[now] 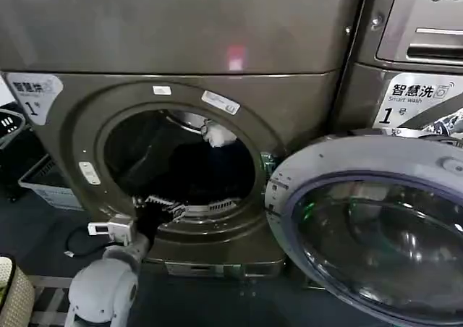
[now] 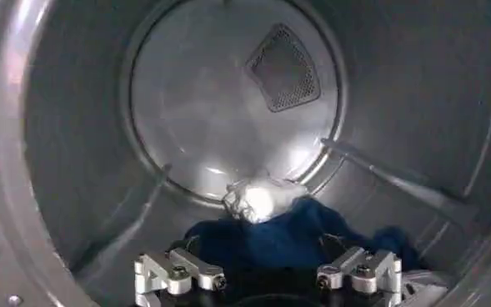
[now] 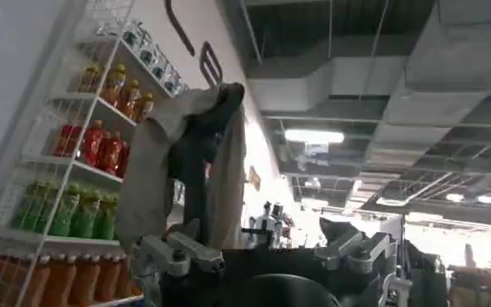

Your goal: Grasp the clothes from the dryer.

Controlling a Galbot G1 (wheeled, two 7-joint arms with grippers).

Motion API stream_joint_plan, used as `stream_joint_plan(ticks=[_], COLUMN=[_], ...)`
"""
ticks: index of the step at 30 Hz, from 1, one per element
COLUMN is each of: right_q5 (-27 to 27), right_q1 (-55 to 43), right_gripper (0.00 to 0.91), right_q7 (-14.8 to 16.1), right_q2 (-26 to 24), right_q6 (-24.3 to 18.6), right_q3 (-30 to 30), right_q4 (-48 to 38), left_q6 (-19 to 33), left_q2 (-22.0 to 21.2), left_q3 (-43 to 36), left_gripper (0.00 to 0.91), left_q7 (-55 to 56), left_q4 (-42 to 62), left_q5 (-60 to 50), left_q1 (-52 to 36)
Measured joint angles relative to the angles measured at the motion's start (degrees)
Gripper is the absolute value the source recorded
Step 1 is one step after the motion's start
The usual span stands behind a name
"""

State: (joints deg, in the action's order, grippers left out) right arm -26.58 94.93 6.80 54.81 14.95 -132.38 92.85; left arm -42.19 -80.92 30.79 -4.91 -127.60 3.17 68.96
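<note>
The clothes (image 2: 291, 238), a dark heap topped by a whitish bundle, lie on the drum floor toward the back wall of the dryer (image 1: 181, 52). The left gripper (image 2: 268, 274), jaws apart, sits at the porthole's lower rim just short of them; closing here would likely catch nothing or only the small bundle. The right gripper (image 3: 262, 254) is parked open and empty.

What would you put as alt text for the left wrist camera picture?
Inside the dryer drum, the open left gripper hovers just short of dark blue clothes topped by a small whitish bundle. A mesh vent sits on the drum's round back wall.
</note>
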Motion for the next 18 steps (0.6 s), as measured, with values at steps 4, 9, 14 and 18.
stream_joint_plan(ticks=[4,9,14,18], right_q5=[0.00,0.00,0.00,0.01], right_q1=[0.01,0.09,0.08,0.04], right_gripper=[0.907,0.907,0.907,0.907], right_q7=[0.01,0.04,0.06,0.06], right_q2=[-0.09,-0.09,0.09,0.25], right_q6=[0.00,0.00,-0.08,-0.62], right_q3=[-0.04,-0.15,-0.16,-0.14], right_q4=[0.00,-0.12,-0.10,-0.26], left_q6=[0.00,0.00,0.00,0.00], left_q2=[-0.02,-0.07,-0.07,-0.40], left_q3=[0.01,0.00,-0.01,-0.21], left_gripper=[0.907,0.907,0.907,0.907], left_q7=[0.00,0.00,0.00,0.11], left_q4=[0.01,0.05,0.15,0.69], left_q5=[0.00,0.00,-0.04,-0.29], left_q1=[-0.01,-0.16,-0.19,-0.51])
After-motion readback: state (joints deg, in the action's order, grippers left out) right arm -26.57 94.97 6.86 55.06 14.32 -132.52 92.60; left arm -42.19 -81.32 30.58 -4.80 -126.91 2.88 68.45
